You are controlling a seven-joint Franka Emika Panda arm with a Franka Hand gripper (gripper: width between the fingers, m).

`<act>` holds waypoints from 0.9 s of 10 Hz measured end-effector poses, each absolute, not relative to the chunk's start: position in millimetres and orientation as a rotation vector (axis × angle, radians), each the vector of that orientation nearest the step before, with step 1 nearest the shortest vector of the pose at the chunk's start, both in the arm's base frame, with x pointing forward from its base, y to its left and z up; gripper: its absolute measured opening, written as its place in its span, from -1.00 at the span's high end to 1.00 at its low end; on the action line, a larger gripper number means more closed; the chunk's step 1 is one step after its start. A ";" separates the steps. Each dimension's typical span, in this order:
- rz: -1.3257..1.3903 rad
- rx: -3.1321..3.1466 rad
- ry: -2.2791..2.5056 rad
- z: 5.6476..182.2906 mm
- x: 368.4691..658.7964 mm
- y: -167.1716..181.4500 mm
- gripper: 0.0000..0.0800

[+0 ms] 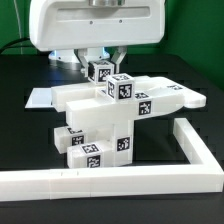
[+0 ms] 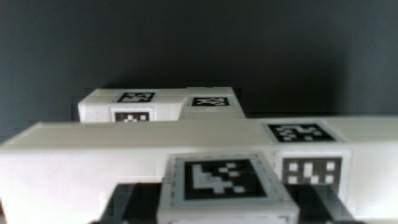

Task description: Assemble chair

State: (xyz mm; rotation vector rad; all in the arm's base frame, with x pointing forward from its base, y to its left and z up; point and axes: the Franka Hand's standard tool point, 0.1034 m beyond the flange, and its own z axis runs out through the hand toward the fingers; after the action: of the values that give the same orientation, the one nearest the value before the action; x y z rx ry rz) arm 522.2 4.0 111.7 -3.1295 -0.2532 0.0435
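Directly beneath the claw [image 1: 101, 66], chair [image 1: 110, 120], a tagged cube between the fingers.

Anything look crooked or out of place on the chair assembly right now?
Nothing stands out. The chair parts sit stacked squarely inside the border rail, with no cracks or stray pieces visible. A small tagged cube sits on top under the pincer.

White chair [image 1: 110, 115] with black-and-white square tags [image 1: 124, 89], white border rail [image 1: 195, 150], on black table [image 1: 30, 140].
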 end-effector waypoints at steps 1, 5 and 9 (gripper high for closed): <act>0.042 -3.131 -0.093 111.6 522.1 3.1 0.30; 0.039 -3.066 0.488 111.6 522.7 5.4 0.29; 0.074 -2.984 0.949 111.4 526.4 10.9 0.29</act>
State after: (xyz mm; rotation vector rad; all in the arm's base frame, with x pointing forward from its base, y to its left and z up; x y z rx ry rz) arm 526.4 10.9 111.4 -2.9841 0.9486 0.0742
